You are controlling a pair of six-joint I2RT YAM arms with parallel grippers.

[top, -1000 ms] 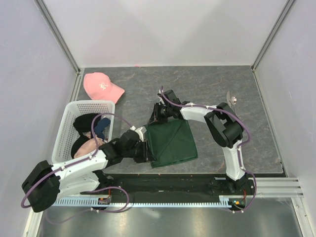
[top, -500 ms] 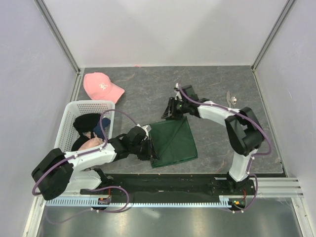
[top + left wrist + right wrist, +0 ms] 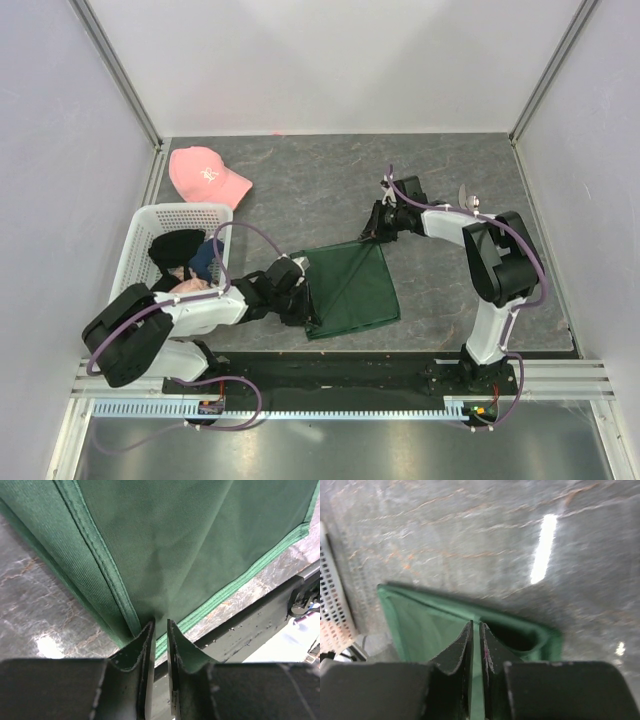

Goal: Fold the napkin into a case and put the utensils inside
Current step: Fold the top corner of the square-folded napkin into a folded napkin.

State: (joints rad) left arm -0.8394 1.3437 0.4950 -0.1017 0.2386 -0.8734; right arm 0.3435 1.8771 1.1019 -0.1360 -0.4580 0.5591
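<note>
In the overhead view the napkin point(image 3: 352, 288), a dark green folded square, lay on the grey desk point(image 3: 300, 190) in the lower centre of the frame. The left end effector point(image 3: 159, 625) sat at the napkin's lower-left edge, fingers clenched to a thin slit with the hemmed edge lying beneath the tips, not grasping the napkin. The right end effector point(image 3: 476, 626) stood at the napkin's upper-right corner, fingers drawn almost together with green showing in the slit; whether cloth was caught there could not be told. The utensils point(image 3: 468, 200) lay well apart from the napkin, toward the right of the frame.
</note>
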